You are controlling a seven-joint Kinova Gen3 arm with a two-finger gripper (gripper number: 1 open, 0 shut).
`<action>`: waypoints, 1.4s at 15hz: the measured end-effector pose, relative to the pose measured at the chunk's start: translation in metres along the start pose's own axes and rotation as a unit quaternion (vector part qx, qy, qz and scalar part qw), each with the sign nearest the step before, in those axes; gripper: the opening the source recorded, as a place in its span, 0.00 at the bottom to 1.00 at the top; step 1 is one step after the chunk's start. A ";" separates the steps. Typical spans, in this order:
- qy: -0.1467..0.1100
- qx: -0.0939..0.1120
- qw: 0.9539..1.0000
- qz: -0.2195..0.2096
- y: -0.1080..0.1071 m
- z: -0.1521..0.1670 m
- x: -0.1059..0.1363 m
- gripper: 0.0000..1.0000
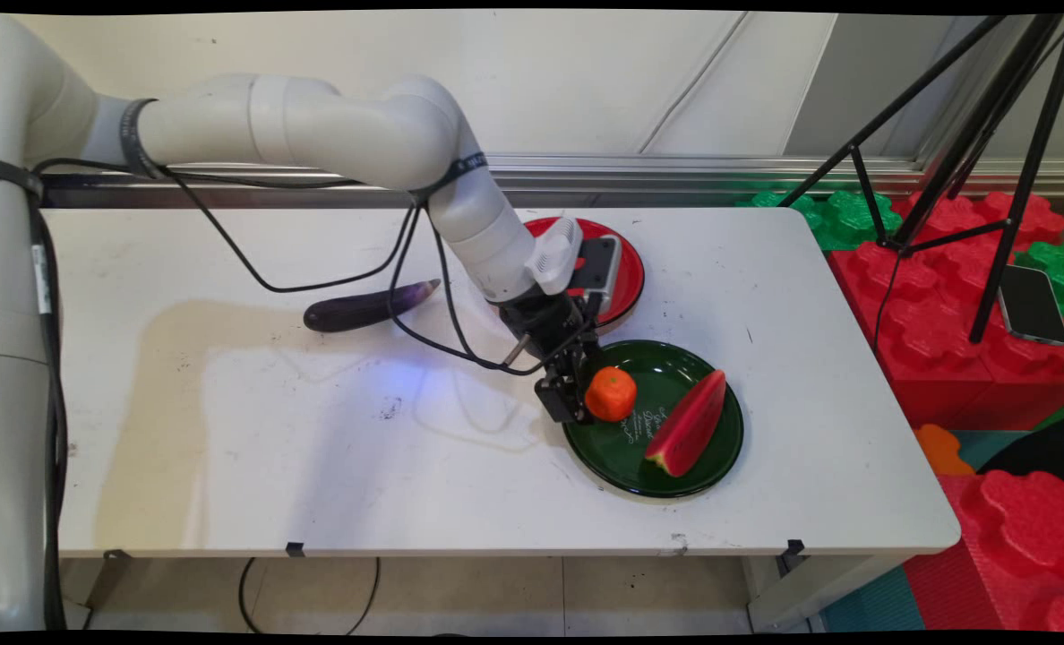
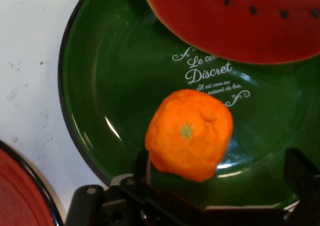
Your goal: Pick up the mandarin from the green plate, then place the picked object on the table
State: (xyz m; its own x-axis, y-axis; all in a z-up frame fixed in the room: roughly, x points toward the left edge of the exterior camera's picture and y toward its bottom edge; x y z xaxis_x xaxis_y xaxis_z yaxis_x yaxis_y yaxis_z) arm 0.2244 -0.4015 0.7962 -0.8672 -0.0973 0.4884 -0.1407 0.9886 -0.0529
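The black gripper (image 1: 583,400) was low over the far-left part of the green plate (image 1: 623,451), and its jaws stood wide apart. In the hand view, one finger (image 2: 142,167) lay against the left side of the mandarin orange (image 2: 190,133), while the other rose well clear of the fruit on the right. The gripper therefore clamped nothing.

The orange appeared to rest on the plate's floor, stem scar toward the hand camera, though its underside was hidden and contact with the plate could not be confirmed. It sat just below the plate's white lettering.

A watermelon slice (image 1: 689,423) lay on the same plate, on the side away from the gripper and apart from the orange.

A red plate (image 1: 629,269) stood just behind the green one, partly covered by the wrist. A dark purple eggplant (image 1: 362,306) lay on the white table (image 1: 227,466), well to the left.
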 end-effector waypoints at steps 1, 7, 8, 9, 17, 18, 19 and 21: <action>-0.002 0.000 1.000 0.002 -0.001 0.004 0.002 1.00; -0.007 0.004 1.000 0.008 -0.007 0.019 0.010 1.00; -0.008 0.005 1.000 0.009 -0.008 0.020 0.011 1.00; -0.009 0.005 1.000 0.010 -0.008 0.022 0.012 1.00; -0.013 0.000 1.000 0.013 -0.009 0.025 0.015 0.00; -0.013 -0.001 1.000 0.013 -0.008 0.025 0.015 0.00; -0.014 -0.002 1.000 0.013 -0.008 0.024 0.015 0.00; -0.012 -0.003 1.000 0.011 -0.008 0.022 0.015 0.00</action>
State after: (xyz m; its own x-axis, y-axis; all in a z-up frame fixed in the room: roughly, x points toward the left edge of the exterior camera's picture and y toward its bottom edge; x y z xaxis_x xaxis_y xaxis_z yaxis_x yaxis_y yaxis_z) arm 0.2021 -0.4130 0.7844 -0.8817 -0.0784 0.4653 -0.1191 0.9911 -0.0588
